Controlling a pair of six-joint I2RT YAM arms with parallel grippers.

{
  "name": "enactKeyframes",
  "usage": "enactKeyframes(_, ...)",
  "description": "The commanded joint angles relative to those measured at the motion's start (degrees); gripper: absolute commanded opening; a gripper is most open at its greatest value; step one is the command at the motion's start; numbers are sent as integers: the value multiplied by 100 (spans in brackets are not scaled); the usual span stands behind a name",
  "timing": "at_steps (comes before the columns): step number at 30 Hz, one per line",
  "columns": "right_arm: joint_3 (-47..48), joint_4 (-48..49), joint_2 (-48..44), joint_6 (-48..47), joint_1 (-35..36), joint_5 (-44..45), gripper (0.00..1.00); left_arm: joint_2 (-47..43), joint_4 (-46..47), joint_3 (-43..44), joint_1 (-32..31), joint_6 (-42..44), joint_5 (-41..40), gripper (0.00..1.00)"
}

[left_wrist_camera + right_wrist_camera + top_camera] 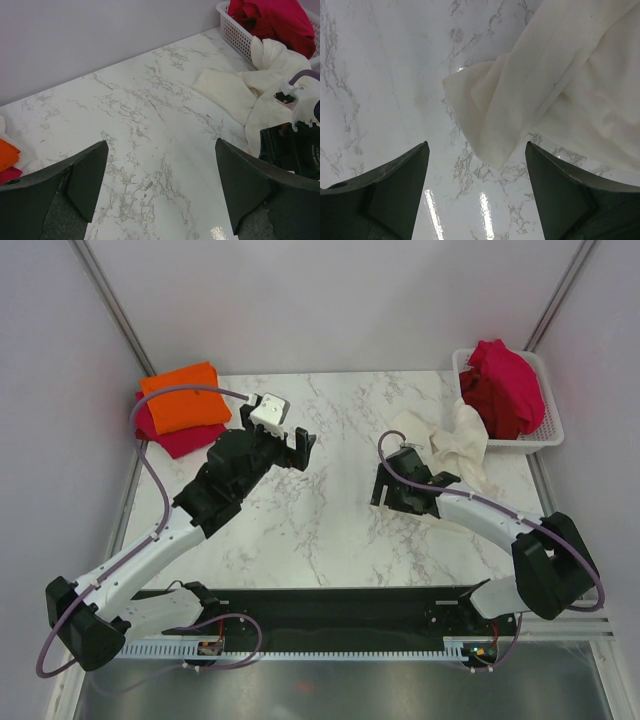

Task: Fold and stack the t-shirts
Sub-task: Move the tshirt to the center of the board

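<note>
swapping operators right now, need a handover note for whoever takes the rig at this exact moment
Left gripper open, empty, above the marble table.
Right gripper open over the loose edge of the cream-white t-shirt, not gripping.
That shirt lies unfolded against the white mesh basket, which holds crumpled red t-shirts.
Done: folded orange t-shirt stacked on a folded red t-shirt, far left corner.
Left: fold the cream one and the basket's reds, add them to the stack.

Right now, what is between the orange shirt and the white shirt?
In the top view, the open left gripper hangs there over bare marble table; nothing else lies between the orange t-shirt and the cream-white t-shirt.
</note>
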Motion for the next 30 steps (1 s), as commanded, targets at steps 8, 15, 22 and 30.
enactKeyframes(8,231,292,569,258,77,120,82,-212,82,113,19,38,-251,96)
enactKeyframes(15,-7,274,525,346,253,208,49,-300,82,139,19,64,-313,96)
enactKeyframes(22,967,-40,981,65,516,217,0,-432,82,130,46,99,-576,96)
enactKeyframes(30,7061,-2280,2874,-1069,525,508,0,-625,82,130,571,-30,-1235,98)
